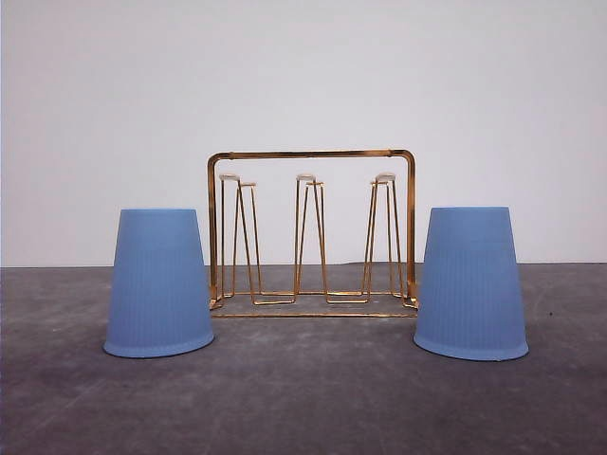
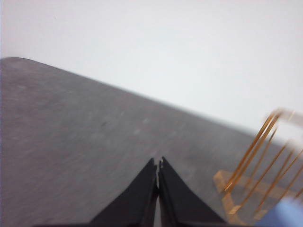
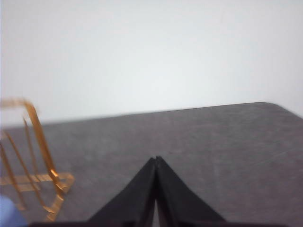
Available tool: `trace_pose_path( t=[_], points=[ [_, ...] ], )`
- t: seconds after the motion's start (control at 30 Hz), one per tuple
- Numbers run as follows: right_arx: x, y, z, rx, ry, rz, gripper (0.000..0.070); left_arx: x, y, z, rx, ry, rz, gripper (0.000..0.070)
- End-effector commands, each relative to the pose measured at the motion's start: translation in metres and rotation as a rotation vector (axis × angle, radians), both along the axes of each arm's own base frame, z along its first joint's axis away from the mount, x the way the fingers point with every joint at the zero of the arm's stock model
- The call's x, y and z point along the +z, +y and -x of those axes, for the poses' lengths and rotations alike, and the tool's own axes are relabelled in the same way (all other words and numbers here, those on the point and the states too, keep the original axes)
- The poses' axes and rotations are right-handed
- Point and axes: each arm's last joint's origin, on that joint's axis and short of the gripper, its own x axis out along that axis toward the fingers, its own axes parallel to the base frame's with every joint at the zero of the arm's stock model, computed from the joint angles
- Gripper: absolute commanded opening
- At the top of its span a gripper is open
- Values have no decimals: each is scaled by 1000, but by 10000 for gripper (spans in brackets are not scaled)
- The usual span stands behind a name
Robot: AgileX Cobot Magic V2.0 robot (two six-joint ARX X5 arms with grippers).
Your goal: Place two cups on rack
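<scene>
Two light blue ribbed cups stand upside down on the dark table in the front view, one cup [image 1: 158, 283] to the left of the rack and the other cup [image 1: 470, 282] to its right. The gold wire rack [image 1: 313, 232] stands between them, slightly farther back, its white-tipped prongs bare. My left gripper [image 2: 158, 168] is shut with nothing in it, above the table; the rack [image 2: 258, 165] and a sliver of a cup [image 2: 284, 215] show beside it. My right gripper [image 3: 155, 163] is also shut and holds nothing, with the rack [image 3: 38, 161] and a cup's edge [image 3: 9, 213] at its side.
The dark grey table [image 1: 303, 398] runs to a plain white wall [image 1: 303, 76] behind. Rounded table corners appear in both wrist views.
</scene>
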Motion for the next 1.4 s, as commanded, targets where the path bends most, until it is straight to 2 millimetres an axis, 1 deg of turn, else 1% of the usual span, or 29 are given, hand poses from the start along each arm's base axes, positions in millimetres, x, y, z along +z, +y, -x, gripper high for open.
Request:
trace_pose_path(
  t=[0.0,0.07,0.1,0.27,0.37,0.5,0.63,0.77,0.87,1.03,1.1,1.17,1.2,1.23,1.27,1.3,1.33,1.37],
  points=[
    [10,0,2,20,-32,-194,0,8,0,1,-17,-53,173,1],
    [23,0,6,28,-38,-252,0,19,0,4,-30,-64,229,3],
    [30,0,9,30,-35,-270,0,26,0,7,-32,-54,228,3],
    [72,0,29,20,60,-274,0,69,0,24,-18,98,165,3],
    [93,1,40,32,151,-235,0,94,-1,34,-28,203,113,3],
    [110,2,45,66,302,-129,0,116,-3,36,-107,353,36,3],
    [115,4,39,141,424,-10,0,124,-7,24,-248,504,-25,3],
    [112,7,26,262,490,76,0,126,-11,8,-429,570,-95,3],
    [111,11,22,316,503,105,0,127,-18,2,-513,567,-169,3],
    [111,18,23,409,485,207,0,127,-33,1,-701,488,-480,3],
    [111,19,24,433,478,237,0,127,-38,3,-765,445,-574,3],
    [111,20,24,443,475,248,1,127,-40,4,-800,425,-610,3],
    [111,20,24,445,473,253,18,127,-41,4,-807,422,-615,6],
    [111,20,24,445,473,257,56,127,-41,5,-811,420,-615,19],
    [111,20,24,444,472,258,154,127,-41,5,-811,421,-613,108],
    [111,20,24,444,472,259,257,127,-41,5,-811,423,-610,225],
    [111,20,24,444,471,259,362,127,-41,5,-810,425,-604,368],
    [111,20,24,444,471,259,443,127,-41,5,-806,430,-589,509]
  ],
)
